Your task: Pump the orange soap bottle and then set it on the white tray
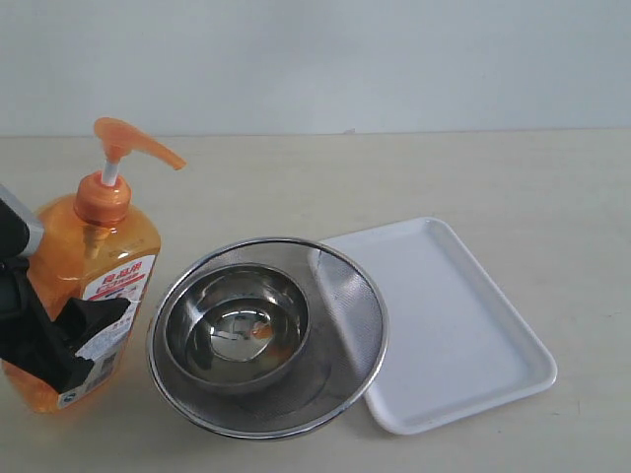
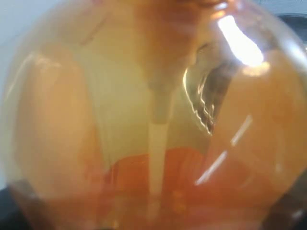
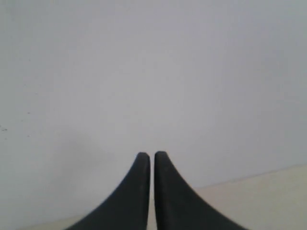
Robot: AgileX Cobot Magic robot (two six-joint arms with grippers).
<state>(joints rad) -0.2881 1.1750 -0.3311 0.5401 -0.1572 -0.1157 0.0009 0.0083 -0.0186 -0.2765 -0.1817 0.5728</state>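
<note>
The orange soap bottle [image 1: 99, 241] is at the front left of the table, leaning slightly, its orange pump nozzle [image 1: 133, 143] raised on the white stem and pointing right. My left gripper [image 1: 69, 330] is shut on the bottle's lower body, one black finger [image 1: 94, 317] lying across the label. The bottle [image 2: 153, 120] fills the left wrist view and hides the fingers there. The white tray [image 1: 463, 325] lies bare at the right. My right gripper [image 3: 152, 155] is shut on nothing and faces a pale wall; the exterior view does not show it.
A round steel mesh strainer [image 1: 355, 296] sits between bottle and tray, overlapping the tray's left edge. Inside it is a smaller steel bowl [image 1: 237, 325] with an orange reflection in it. Bare table stretches behind them to the wall.
</note>
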